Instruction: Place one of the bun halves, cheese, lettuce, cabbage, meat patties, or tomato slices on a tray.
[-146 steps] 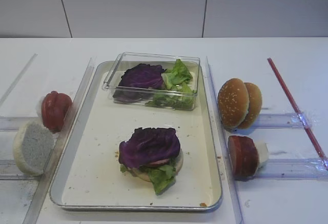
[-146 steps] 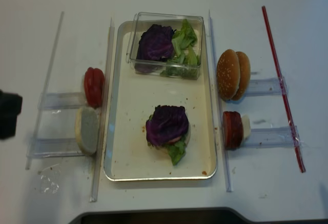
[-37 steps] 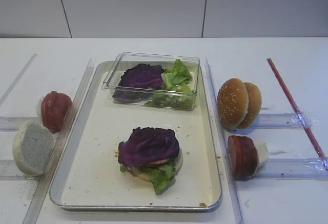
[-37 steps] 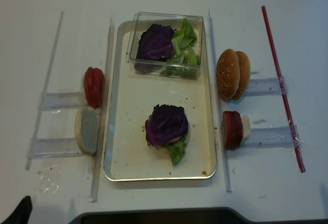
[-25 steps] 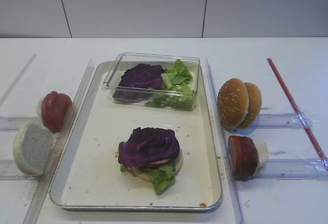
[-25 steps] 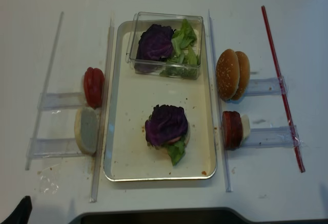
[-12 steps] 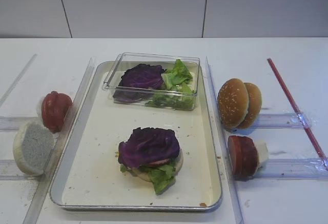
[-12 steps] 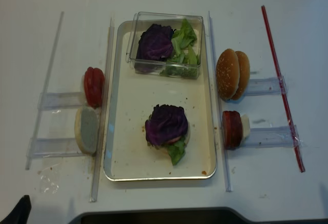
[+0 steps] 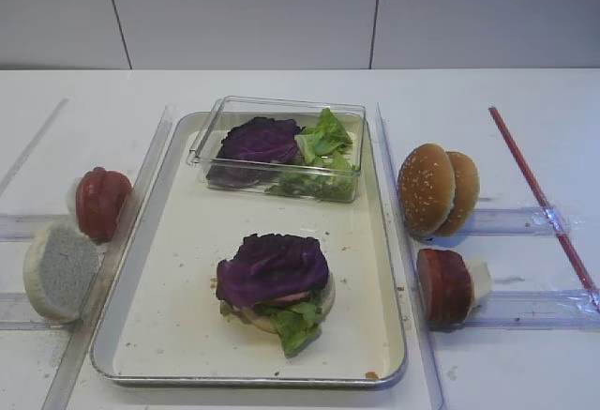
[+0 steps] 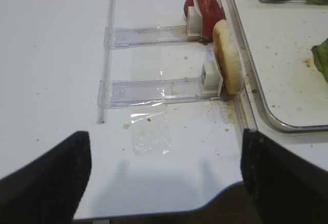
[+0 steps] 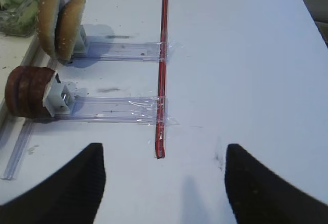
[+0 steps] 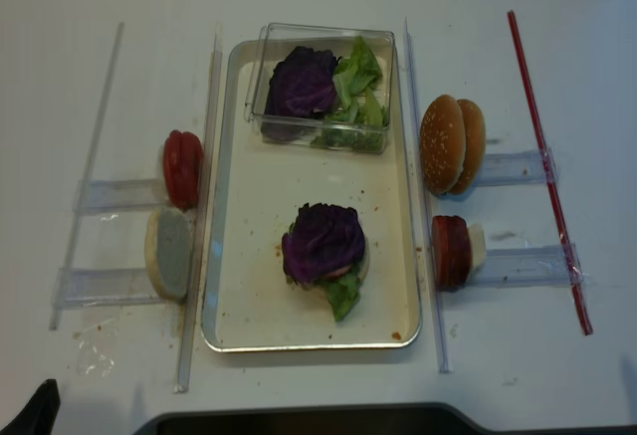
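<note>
Cabbage (image 9: 272,267) tops the stack at the tray's (image 9: 169,335) six o'clock – both hands off it, left hand (image 10: 164,183) spread wide, right hand (image 11: 164,183) parted too, empty over the table (image 11: 246,55)

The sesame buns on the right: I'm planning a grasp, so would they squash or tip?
The buns stand on edge against a clear holder, so a nudge would probably tip or roll them. They look like soft bread, likely light and easily dented.

A cabbage (image 12: 322,241) leaf tops the stack on the tray (image 12: 239,306).
</note>
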Controlling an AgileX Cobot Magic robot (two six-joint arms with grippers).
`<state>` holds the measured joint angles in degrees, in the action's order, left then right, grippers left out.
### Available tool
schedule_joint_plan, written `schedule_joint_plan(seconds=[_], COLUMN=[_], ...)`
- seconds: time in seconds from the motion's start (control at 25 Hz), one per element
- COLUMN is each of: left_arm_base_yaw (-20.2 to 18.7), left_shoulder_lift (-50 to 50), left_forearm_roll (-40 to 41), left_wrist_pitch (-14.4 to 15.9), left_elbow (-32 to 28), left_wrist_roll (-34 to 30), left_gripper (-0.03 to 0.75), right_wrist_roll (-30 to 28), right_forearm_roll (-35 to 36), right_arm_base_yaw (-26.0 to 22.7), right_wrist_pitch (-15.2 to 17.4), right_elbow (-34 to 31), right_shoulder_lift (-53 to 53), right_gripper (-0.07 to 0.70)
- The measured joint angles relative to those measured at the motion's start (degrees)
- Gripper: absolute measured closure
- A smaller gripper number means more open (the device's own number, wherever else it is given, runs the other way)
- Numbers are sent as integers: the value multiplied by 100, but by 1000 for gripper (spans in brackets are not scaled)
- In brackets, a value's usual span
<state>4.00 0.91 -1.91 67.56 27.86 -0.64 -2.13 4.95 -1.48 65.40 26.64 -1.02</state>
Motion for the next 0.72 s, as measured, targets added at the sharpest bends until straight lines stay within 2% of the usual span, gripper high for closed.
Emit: schedule_joint_plan(seconds=[0.72], left_arm_base_yaw=[0], left_shoulder_lift=[0], left_forearm_roll=[0], left_wrist_pitch=[0], left_elbow=[0], left_wrist_roll=[0], left_gripper=[169], right_wrist_roll=[0], right_forearm_roll=[0], right_arm_base_yaw=[0], right_wrist_pitch=[0], right_elbow=[0], right_shoulder_lift=[0], right_gripper=[120])
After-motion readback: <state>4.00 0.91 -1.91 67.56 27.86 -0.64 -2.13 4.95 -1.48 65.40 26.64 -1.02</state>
